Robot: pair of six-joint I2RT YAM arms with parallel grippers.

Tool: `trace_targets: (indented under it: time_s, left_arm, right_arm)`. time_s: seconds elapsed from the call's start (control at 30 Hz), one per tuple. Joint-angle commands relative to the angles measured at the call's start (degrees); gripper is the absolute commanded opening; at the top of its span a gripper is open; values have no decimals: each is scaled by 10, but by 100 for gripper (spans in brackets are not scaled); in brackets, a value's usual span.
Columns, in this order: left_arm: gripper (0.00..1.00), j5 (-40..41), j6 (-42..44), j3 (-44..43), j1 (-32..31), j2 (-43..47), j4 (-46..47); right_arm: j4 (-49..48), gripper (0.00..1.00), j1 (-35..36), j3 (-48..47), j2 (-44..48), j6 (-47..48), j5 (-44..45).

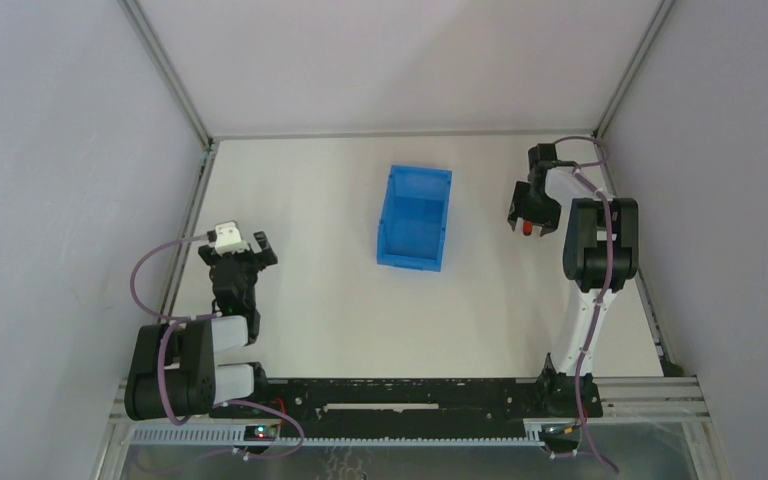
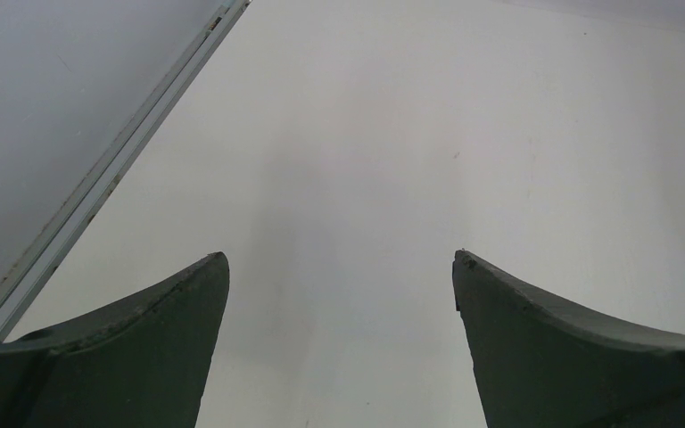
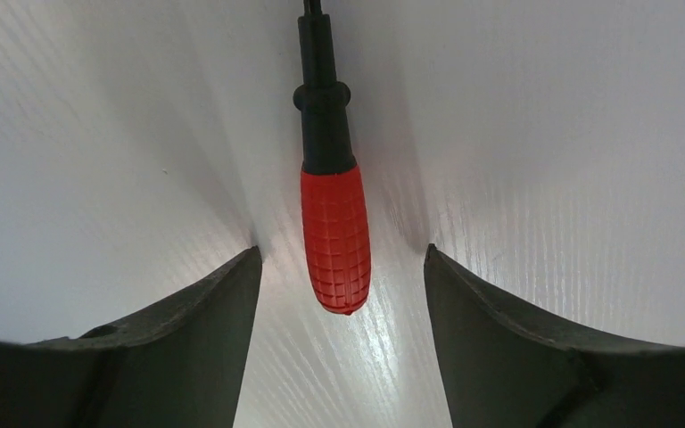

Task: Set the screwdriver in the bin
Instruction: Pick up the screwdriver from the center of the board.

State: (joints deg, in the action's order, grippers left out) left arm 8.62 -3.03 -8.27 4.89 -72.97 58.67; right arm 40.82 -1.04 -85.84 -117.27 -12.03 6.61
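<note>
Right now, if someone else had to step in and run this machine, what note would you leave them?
Left gripper: open, empty, above bare table on the left side.
Right gripper: open, at the far right, its fingers either side of the screwdriver without touching it.
Screwdriver: lying flat on the table, red handle end between the right fingers, black shaft pointing away from the wrist.
Bin: mid-table, to the left of the right gripper; nothing visible inside.
Done: right gripper lined up on the handle.
Left: close on the handle, lift, carry to the bin, release.
</note>
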Motion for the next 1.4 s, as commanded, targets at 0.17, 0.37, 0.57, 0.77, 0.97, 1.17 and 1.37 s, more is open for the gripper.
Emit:
trace_targets:
  time_s: [0.17, 0.37, 0.57, 0.77, 0.97, 1.17, 1.37]
  left_arm:
    - [100, 3, 8, -25, -4, 10, 21]
    - [100, 2, 9, -25, -4, 10, 21]
    - [100, 2, 9, -24, -5, 10, 21]
    - [100, 2, 8, -25, -5, 10, 21]
    - [100, 3, 8, -25, -4, 10, 21]
    - [100, 2, 9, -25, -4, 10, 21]
    - [100, 2, 9, -25, -4, 9, 21]
  right_arm:
    - [-18, 70, -2, -20, -25, 16, 10]
    - [-25, 64, -4, -20, -39, 24, 10]
    - [-30, 39, -8, -17, -41, 23, 4]
    - [-37, 18, -11, -8, -24, 26, 12]
    - [-44, 7, -9, -2, 21, 37, 16]
    - [-18, 0, -7, -9, 86, 30, 32]
    - [39, 0, -6, -22, 149, 10, 42]
